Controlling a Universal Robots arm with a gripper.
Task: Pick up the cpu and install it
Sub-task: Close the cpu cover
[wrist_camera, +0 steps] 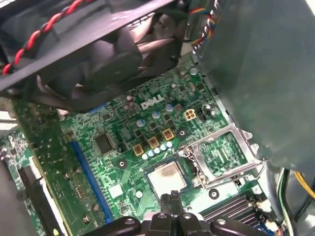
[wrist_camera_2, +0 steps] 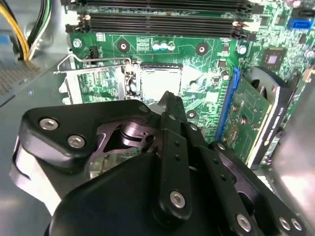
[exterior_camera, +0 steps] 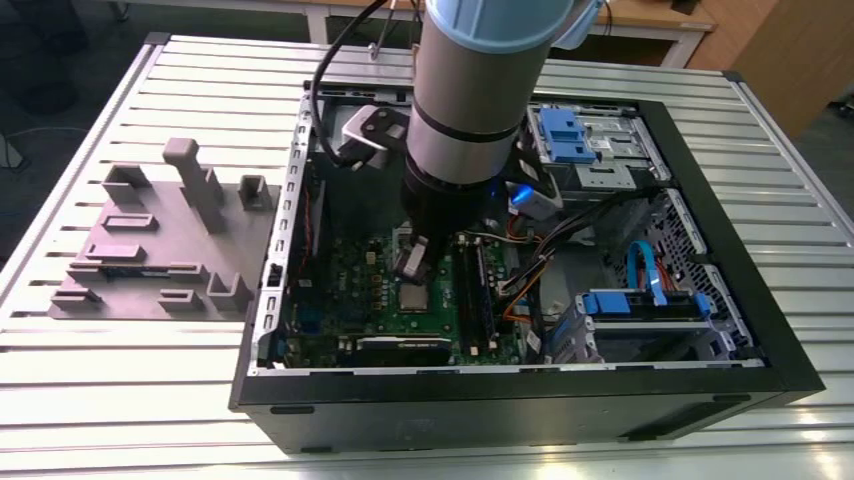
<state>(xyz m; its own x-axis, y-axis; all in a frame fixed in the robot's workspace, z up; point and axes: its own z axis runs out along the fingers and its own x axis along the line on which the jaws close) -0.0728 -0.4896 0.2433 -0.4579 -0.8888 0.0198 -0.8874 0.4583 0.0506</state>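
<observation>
Pincer (wrist_camera: 171,197) clenched empty, tips just over the cpu (wrist_camera: 167,177), which lies flat on the motherboard (wrist_camera: 118,162) just below centre of the exterior view (hinged frame (wrist_camera: 224,155) swung aside, leaving it reachable).

table (exterior_camera: 120,400): silver slatted metal, spread below and all round the gripper (exterior_camera: 414,282) | desk (exterior_camera: 647,18): pale wood — beyond gripper, far side | floor (exterior_camera: 47,120): dark, off to the exterior view's left of gripper | light: even
</observation>
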